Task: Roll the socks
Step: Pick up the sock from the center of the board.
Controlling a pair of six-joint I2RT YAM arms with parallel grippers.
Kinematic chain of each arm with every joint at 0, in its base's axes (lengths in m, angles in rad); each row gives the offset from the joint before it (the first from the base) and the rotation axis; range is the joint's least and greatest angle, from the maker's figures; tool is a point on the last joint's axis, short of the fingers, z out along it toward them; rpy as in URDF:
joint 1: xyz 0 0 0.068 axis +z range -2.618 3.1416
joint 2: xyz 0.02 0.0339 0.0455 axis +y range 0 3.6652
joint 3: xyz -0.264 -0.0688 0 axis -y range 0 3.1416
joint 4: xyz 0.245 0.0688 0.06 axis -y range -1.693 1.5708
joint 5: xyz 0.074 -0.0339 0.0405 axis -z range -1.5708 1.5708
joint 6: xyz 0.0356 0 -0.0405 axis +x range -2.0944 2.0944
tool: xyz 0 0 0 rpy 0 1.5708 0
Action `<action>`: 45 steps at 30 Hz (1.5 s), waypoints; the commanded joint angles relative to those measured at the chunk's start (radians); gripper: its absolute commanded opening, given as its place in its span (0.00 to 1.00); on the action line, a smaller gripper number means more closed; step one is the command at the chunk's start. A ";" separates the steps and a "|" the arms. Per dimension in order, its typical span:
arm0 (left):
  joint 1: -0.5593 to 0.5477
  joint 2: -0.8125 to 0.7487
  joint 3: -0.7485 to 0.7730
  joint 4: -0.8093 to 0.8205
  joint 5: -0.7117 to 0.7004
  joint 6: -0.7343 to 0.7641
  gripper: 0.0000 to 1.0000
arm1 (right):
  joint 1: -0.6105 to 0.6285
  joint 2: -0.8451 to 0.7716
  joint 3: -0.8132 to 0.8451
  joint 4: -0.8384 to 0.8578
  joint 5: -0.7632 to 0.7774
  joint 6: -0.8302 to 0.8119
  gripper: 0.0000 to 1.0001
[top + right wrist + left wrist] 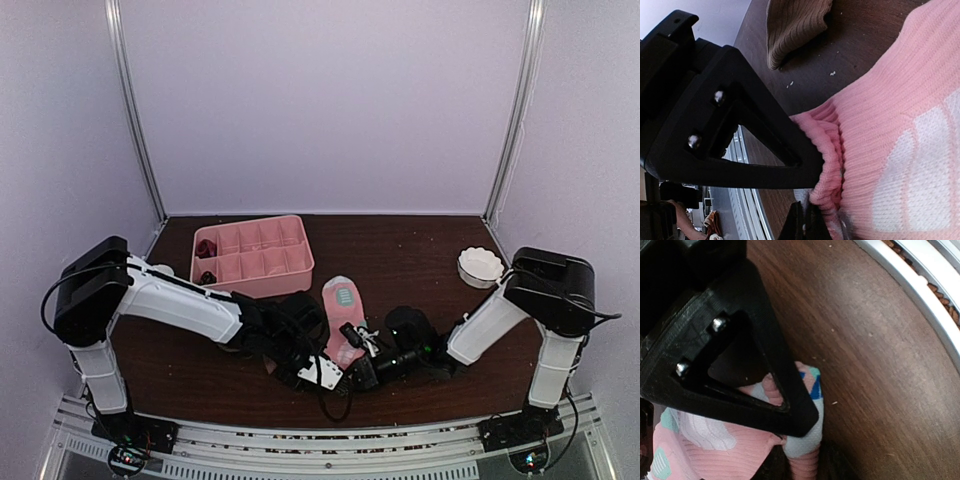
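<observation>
At the 6 o'clock edge of the table (420, 250) both tools meet over the near end of the pink sock (343, 312). The right tool (807, 195) pinches its ribbed cuff. The left tool (312, 368) reaches in from 9 o'clock over the patched fabric; whether it is spread or pressed together I cannot tell. The sock lies flat, running toward 12 o'clock. It looks light, limp and likely to bunch, so the thick cuff is the best hold. A tan sock (795, 30) lies near the cuff, apart from it. Farther off, a pink tray (250, 262) sits at 11 o'clock and a white bowl (481, 266) at 2 o'clock
</observation>
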 commanded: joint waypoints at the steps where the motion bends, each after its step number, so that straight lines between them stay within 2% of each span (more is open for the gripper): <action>1: 0.002 0.070 0.008 -0.065 -0.076 0.004 0.26 | -0.008 0.049 -0.069 -0.273 0.043 0.001 0.00; 10: 0.008 0.079 -0.006 -0.105 -0.090 -0.004 0.23 | -0.016 0.034 -0.087 -0.225 0.034 0.036 0.01; 13: 0.020 0.085 0.030 -0.141 -0.050 -0.065 0.16 | -0.015 0.011 -0.092 -0.216 0.061 0.035 0.16; 15: 0.054 0.099 0.087 -0.209 0.041 -0.131 0.13 | -0.017 -0.034 -0.100 -0.226 0.104 0.013 0.35; 16: 0.073 0.105 0.106 -0.230 0.078 -0.166 0.13 | -0.016 -0.058 -0.103 -0.245 0.131 -0.006 0.41; 20: 0.141 0.142 0.186 -0.334 0.238 -0.264 0.11 | -0.015 -0.177 -0.114 -0.333 0.271 -0.099 0.50; 21: 0.153 0.155 0.203 -0.358 0.267 -0.278 0.11 | -0.014 -0.207 -0.125 -0.339 0.301 -0.112 0.55; 26: 0.176 0.204 0.246 -0.408 0.342 -0.312 0.11 | -0.012 -0.339 -0.171 -0.366 0.451 -0.161 0.73; 27: 0.176 0.213 0.253 -0.418 0.347 -0.312 0.11 | -0.006 -0.366 -0.181 -0.367 0.478 -0.170 0.81; 28: 0.176 0.221 0.260 -0.426 0.351 -0.313 0.11 | 0.001 -0.389 -0.195 -0.368 0.514 -0.180 0.98; 34: 0.179 0.272 0.321 -0.492 0.402 -0.320 0.11 | 0.070 -0.583 -0.206 -0.475 0.776 -0.243 0.99; 37: 0.180 0.297 0.346 -0.520 0.422 -0.319 0.11 | 0.063 -0.670 -0.219 -0.542 0.974 -0.141 1.00; 38: 0.180 0.301 0.350 -0.523 0.426 -0.318 0.11 | 0.041 -0.683 -0.219 -0.561 0.984 -0.115 1.00; 41: 0.181 0.310 0.355 -0.527 0.445 -0.319 0.11 | 0.011 -0.708 -0.266 -0.448 0.908 -0.130 1.00; 43: 0.184 0.319 0.359 -0.530 0.465 -0.327 0.10 | 0.026 -0.713 -0.274 -0.393 0.874 -0.224 1.00; 45: 0.190 0.327 0.366 -0.539 0.484 -0.335 0.11 | 0.095 -0.713 -0.295 -0.314 0.855 -0.362 0.99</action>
